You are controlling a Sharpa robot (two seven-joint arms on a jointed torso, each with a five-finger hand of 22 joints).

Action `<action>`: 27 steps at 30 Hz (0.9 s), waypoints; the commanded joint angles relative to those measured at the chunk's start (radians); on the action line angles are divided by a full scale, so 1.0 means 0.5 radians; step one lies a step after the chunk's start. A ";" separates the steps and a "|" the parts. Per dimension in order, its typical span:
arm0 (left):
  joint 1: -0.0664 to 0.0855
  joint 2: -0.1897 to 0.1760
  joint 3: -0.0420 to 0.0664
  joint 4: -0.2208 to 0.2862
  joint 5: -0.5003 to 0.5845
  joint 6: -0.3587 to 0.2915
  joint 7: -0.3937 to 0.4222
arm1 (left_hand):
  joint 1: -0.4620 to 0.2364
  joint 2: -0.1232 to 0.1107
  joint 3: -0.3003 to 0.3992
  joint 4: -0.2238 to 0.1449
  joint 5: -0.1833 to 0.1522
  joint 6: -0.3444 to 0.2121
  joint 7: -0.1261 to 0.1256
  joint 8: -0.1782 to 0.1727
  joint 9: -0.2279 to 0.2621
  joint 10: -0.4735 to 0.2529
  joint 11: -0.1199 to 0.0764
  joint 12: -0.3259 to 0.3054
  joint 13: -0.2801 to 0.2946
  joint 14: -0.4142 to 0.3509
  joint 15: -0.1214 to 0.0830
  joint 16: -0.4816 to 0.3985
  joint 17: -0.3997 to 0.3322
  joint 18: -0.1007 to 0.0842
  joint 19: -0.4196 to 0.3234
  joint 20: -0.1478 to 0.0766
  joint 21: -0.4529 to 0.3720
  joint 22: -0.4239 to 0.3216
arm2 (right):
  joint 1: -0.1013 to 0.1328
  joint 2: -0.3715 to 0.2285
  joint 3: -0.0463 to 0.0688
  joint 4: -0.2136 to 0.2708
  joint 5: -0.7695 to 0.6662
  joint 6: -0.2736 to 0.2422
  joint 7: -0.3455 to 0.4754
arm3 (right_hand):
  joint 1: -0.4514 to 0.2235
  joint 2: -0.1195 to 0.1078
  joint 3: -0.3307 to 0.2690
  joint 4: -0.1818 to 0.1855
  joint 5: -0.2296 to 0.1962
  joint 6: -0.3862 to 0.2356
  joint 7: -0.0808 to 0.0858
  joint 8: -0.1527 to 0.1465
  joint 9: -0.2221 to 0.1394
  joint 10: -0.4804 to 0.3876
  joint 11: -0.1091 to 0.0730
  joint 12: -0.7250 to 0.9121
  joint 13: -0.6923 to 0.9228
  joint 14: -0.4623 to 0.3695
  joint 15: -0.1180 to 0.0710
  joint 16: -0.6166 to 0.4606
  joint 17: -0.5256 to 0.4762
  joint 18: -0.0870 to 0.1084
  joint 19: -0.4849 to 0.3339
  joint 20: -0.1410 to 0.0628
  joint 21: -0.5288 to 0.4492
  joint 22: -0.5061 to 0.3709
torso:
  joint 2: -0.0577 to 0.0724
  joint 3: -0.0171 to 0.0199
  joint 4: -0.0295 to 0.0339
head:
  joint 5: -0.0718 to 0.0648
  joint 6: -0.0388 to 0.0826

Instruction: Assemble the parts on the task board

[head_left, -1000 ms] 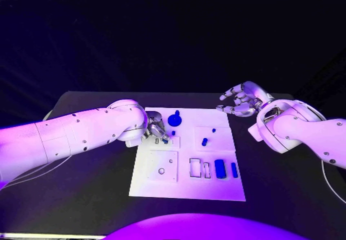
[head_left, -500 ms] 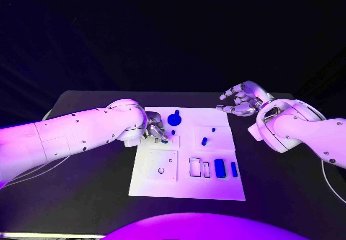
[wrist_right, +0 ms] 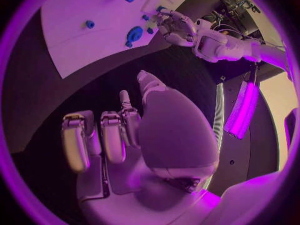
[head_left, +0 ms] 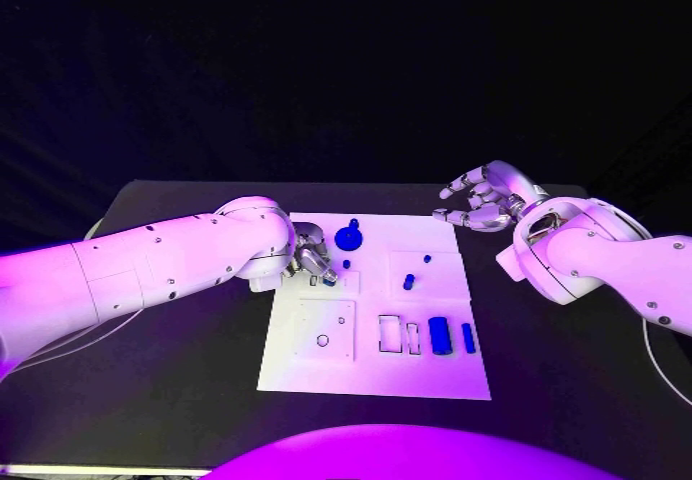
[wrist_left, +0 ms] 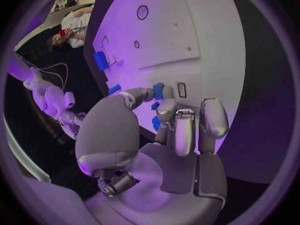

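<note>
The left hand lay low over the left side of the task board, near its far end. In the left wrist view a small blue part sat pinched between the tips of two fingers, just beside a small rectangular slot in the board. The remaining fingers were curled loosely and held nothing.

Further right on the board, a round blue knob stood near the far edge. A small blue peg sat in the raised square panel to the right of centre. Nearer the robot, a wide blue block and a narrow blue bar stood side by side next to two empty slots.

The right hand hovered off the board's far right corner, above the black table. Its fingers were half curled and apart, with nothing in them.

The pinched part looked to be a small, stiff, light plastic piece. It probably needs little force, but being smooth and tiny it could twist or slip out of a fingertip pinch. Holding it by its two flat sides, high enough to leave the lower end free, would suit entry into the slot. The board itself appeared rigid and flat.
</note>
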 commanded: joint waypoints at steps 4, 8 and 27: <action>-0.010 0.025 -0.007 -0.008 0.008 0.052 -0.005 | -0.009 0.022 0.418 -0.426 0.004 0.032 -0.023 0.016 0.005 0.024 -0.003 0.010 0.009 0.163 -0.018 0.012 0.338 -0.015 0.016 -0.002 0.005 0.001 | -0.001 0.002 0.001 0.001 -0.010 0.022 0.008 | 0.002 0.001 0.013 -0.004 0.013 0.018 0.000 0.012 0.001 -0.017 0.002 -0.012 0.259 0.194 -0.012 -0.005 0.449 -0.019 0.191 -0.009 -0.008 0.504 | 0.001 0.0003 0.000 | -0.005 -0.002; -0.010 0.034 -0.007 -0.016 0.014 0.052 -0.004 | -0.012 0.026 0.416 -0.423 0.003 0.033 -0.024 0.017 0.006 0.027 -0.003 0.013 0.014 0.163 -0.018 0.013 0.341 -0.015 0.015 -0.002 0.005 0.000 | -0.001 0.003 0.001 0.000 -0.010 0.023 0.008 | 0.002 0.001 0.013 -0.004 0.013 0.018 0.000 0.012 0.001 -0.017 0.002 -0.012 0.259 0.194 -0.012 -0.005 0.449 -0.019 0.191 -0.009 -0.008 0.504 | 0.000 0.0012 0.001 | -0.007 -0.004; -0.010 0.058 -0.007 -0.044 0.038 0.089 0.001 | -0.121 0.090 0.236 -0.337 -0.051 0.045 -0.053 0.021 0.025 0.068 -0.020 0.042 0.069 0.170 -0.029 0.025 0.369 -0.016 0.012 -0.009 -0.007 0.000 | -0.003 0.005 0.001 -0.001 -0.011 0.024 0.010 | -0.003 -0.004 0.021 -0.004 0.020 0.019 -0.001 0.014 0.001 -0.018 0.001 -0.016 0.256 0.193 -0.013 -0.006 0.447 -0.018 0.189 -0.011 -0.013 0.502 | -0.001 0.0012 0.002 | -0.021 -0.015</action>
